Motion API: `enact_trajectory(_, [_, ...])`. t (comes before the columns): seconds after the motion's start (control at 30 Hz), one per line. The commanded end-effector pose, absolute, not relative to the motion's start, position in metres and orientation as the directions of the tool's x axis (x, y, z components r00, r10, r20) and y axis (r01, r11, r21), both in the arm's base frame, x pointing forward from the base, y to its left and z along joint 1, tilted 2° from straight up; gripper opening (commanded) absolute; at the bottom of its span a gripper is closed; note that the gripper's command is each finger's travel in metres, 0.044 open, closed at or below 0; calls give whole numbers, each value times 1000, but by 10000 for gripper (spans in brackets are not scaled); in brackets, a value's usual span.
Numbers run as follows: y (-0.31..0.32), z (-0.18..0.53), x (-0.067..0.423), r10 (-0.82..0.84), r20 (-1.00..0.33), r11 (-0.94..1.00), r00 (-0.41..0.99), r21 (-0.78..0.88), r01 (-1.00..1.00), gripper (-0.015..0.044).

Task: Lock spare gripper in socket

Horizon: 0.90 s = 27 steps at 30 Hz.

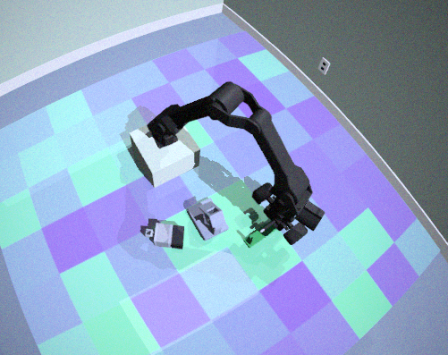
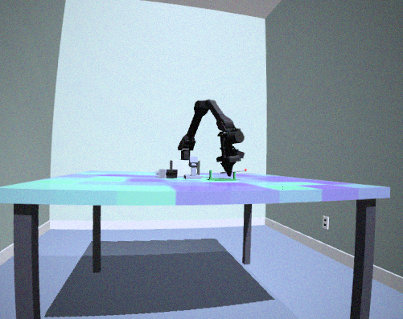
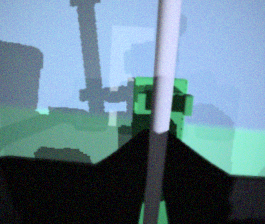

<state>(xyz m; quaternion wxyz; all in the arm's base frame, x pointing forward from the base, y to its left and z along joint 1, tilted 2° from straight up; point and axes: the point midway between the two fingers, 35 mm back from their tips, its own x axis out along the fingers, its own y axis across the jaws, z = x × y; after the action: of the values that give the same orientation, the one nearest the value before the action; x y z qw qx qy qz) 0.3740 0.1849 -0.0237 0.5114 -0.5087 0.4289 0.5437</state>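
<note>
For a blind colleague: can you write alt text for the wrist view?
The claw is shut on a pale lock pin that runs up through the middle of the frame. Behind the pin stands a green bracket, on a green patch of table.

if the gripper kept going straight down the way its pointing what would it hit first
Probably the green stand just beyond its fingertips, then the table. The gripper points down, shut on the pale pin; depth is unclear.

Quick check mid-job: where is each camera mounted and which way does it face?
Top: high above the table, looking down; whole arm shows.
Exterior: room level, off the table's edge, facing the back wall; whole arm again.
Wrist: on the arm's end, looking past the claw, shut on the pin, toward the green mount.
Shared: the mount also shows from the top.
</note>
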Motion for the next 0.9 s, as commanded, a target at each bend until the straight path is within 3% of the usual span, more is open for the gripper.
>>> enact_trajectory(0.0, [185, -18, 374, 119, -992, -112, 42, -55, -992, 0])
enact_trajectory(0.87, [178, 2, 367, 105, -994, -111, 9, -21, -994, 0])
